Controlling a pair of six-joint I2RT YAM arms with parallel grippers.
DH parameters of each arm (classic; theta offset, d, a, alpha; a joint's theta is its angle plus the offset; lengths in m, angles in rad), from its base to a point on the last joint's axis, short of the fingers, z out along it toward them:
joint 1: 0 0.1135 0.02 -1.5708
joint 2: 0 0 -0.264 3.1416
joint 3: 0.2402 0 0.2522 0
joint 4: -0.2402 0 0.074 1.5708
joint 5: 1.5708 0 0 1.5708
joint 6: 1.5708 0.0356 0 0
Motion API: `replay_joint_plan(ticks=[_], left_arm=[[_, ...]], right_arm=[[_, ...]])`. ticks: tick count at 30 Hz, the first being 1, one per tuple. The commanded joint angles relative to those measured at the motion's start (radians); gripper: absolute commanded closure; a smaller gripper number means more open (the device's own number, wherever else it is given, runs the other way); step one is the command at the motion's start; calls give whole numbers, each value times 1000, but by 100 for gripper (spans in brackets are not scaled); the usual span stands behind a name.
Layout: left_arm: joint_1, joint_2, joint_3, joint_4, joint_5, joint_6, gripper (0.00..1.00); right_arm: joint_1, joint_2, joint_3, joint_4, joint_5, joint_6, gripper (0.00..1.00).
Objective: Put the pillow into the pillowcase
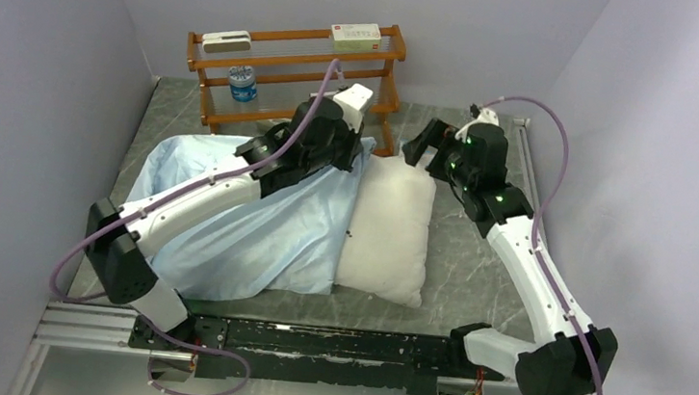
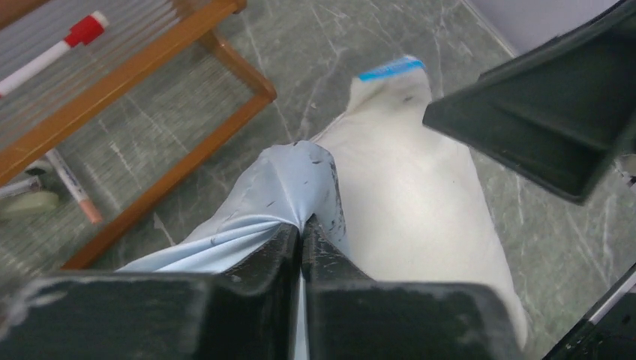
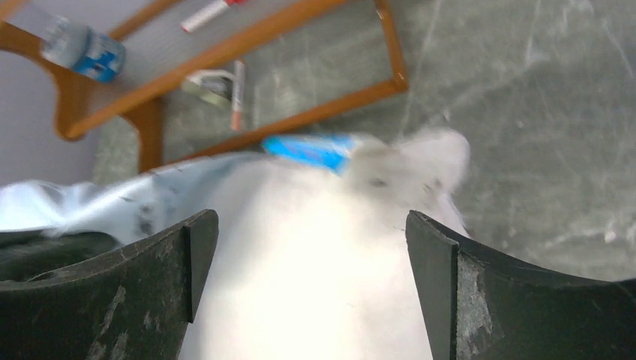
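- Sky-blue wrinkly fabric pillowcase (image 1: 256, 227) overlaps the plump white rectangular pillow (image 1: 389, 226) on its nine o'clock side.
- Left end effector (image 2: 301, 229) clenches the hem: I would hold it high.
- Right end effector (image 3: 311, 221), released over the twelve o'clock corner: better to regrasp and push in.

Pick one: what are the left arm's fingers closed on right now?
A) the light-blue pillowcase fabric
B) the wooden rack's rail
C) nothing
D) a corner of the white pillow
A. In the left wrist view, the left fingers are shut on a bunched fold of the pillowcase. The pillow lies beside that fold, outside the pinch.
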Motion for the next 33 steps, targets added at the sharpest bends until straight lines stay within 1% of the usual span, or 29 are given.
replay_joint_plan(ticks=[1, 2, 3, 4, 5, 7, 10, 14, 17, 20, 24, 27, 31, 33], left_arm=[[-3, 46, 128, 43, 116, 19, 81], [-3, 60, 155, 5, 110, 21, 65], [-4, 70, 186, -42, 91, 19, 55], [-8, 75, 212, -112, 61, 11, 49], [-14, 73, 227, -164, 28, 7, 46], [-44, 46, 215, -231, -46, 6, 42], [-100, -11, 117, -305, -163, -17, 41], [-153, -49, 29, -398, -223, -89, 40], [-215, -32, 37, -497, -321, -133, 38], [-251, -5, 49, -583, -413, -189, 37], [-253, 16, 3, -529, -401, -198, 37], [-253, 54, -15, -496, -388, -204, 36], [-256, 137, -24, -481, -449, -221, 36], [-260, 172, -15, -480, -467, -231, 39]], right_arm=[[-119, -44, -157, 27, -213, -2, 3], [-149, -59, -189, 42, -248, 20, 3], [-168, -75, -218, 55, -275, 38, 3], [-180, -93, -251, 59, -287, 58, 3], [-187, -106, -272, 55, -279, 80, 3], [-190, -132, -313, 50, -251, 109, 3], [-190, -172, -397, 90, -254, 138, 2], [-191, -166, -461, 139, -327, 155, 3], [-191, -156, -494, 163, -389, 155, 7], [-190, -165, -545, 192, -401, 154, 8], [-190, -155, -591, 239, -451, 163, 8], [-190, -143, -601, 247, -458, 160, 8], [-190, -137, -610, 256, -453, 154, 8], [-190, -137, -623, 273, -472, 167, 8]])
